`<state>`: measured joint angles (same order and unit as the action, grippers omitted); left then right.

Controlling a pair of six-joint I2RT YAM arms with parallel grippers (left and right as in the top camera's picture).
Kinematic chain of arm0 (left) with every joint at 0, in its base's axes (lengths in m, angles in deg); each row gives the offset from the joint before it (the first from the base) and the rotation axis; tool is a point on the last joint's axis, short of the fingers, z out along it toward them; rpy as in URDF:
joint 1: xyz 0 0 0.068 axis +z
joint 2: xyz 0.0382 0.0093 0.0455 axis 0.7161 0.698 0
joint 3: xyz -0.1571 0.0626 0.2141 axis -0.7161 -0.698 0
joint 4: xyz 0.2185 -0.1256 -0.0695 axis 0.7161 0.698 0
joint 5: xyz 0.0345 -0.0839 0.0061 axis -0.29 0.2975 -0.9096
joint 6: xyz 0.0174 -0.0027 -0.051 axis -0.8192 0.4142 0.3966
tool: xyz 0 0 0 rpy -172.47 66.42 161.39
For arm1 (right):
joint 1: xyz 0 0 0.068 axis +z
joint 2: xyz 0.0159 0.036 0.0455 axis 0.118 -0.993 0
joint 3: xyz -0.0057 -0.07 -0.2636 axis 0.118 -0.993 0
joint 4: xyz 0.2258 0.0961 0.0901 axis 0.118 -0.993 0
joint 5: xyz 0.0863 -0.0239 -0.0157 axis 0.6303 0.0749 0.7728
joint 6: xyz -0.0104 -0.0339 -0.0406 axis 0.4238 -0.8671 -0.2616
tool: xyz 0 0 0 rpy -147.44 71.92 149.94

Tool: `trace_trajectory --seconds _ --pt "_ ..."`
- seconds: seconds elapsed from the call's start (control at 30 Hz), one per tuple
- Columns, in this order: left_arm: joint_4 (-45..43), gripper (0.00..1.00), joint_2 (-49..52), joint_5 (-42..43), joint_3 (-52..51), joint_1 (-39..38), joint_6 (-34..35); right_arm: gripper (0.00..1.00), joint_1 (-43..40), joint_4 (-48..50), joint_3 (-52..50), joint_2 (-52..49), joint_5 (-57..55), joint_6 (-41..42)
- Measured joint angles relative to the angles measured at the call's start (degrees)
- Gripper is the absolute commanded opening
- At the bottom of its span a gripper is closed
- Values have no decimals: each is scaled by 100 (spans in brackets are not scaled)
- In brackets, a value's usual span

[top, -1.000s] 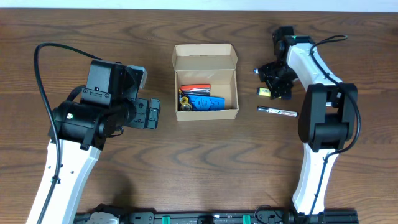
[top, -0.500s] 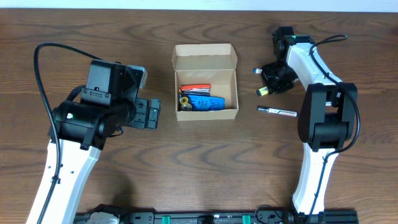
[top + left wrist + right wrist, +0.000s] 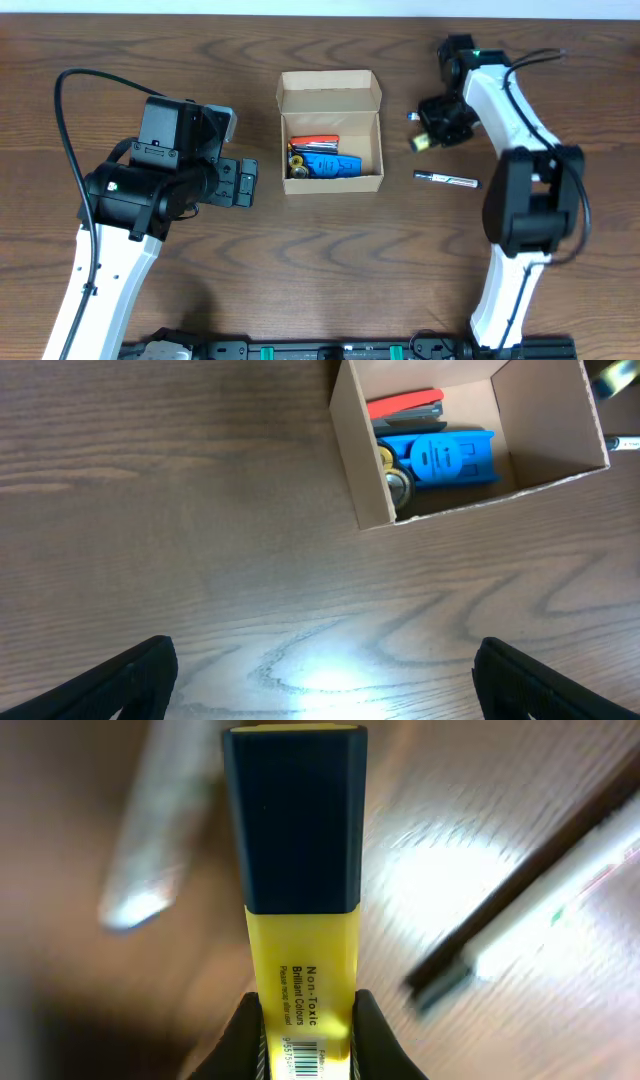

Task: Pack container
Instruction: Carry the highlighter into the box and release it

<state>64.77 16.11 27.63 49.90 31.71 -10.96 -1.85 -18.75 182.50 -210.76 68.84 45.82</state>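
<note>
Right wrist view, right end effector (image 3: 305, 1020) clamped on yellow highlighter (image 3: 298, 920), left end effector (image 3: 330, 675) wide open

Highlighter (image 3: 299, 952) base cut off below (barcode too), blurred pen (image 3: 522, 920) behind, container (image 3: 364, 468) top cropped

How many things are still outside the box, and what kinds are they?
Yellow highlighter, held in the right gripper: 1
Black-and-white pen, lying loose: 1
Pale stick, too blurred to name: 1
Total: 3
</note>
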Motion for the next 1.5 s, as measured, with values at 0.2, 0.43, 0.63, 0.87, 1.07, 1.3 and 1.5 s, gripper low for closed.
trace_trajectory --seconds 0.2,0.43,0.63,0.87,1.07,1.3,1.5 --pt "0 95 0 0 0 0 0 1 601 820 37 1161 -24 -852" --pt "0 95 0 0 0 0 0 1 1606 651 74 1344 -13 -2802" --pt "0 95 0 0 2 0 0 1 1899 22 68 1314 -44 -3810" --pt "0 95 0 0 2 0 0 1 1982 -273 17 1305 -256 -4227" --pt "-2 95 0 0 2 0 0 1 2017 -81 -236 1215 -313 -4321" --pt "0 95 0 0 0 0 0 15 2017 153 -494 892 -345 -4339" --pt "-2 95 0 0 0 0 0 61 2020 232 -498 876 -385 -4378"
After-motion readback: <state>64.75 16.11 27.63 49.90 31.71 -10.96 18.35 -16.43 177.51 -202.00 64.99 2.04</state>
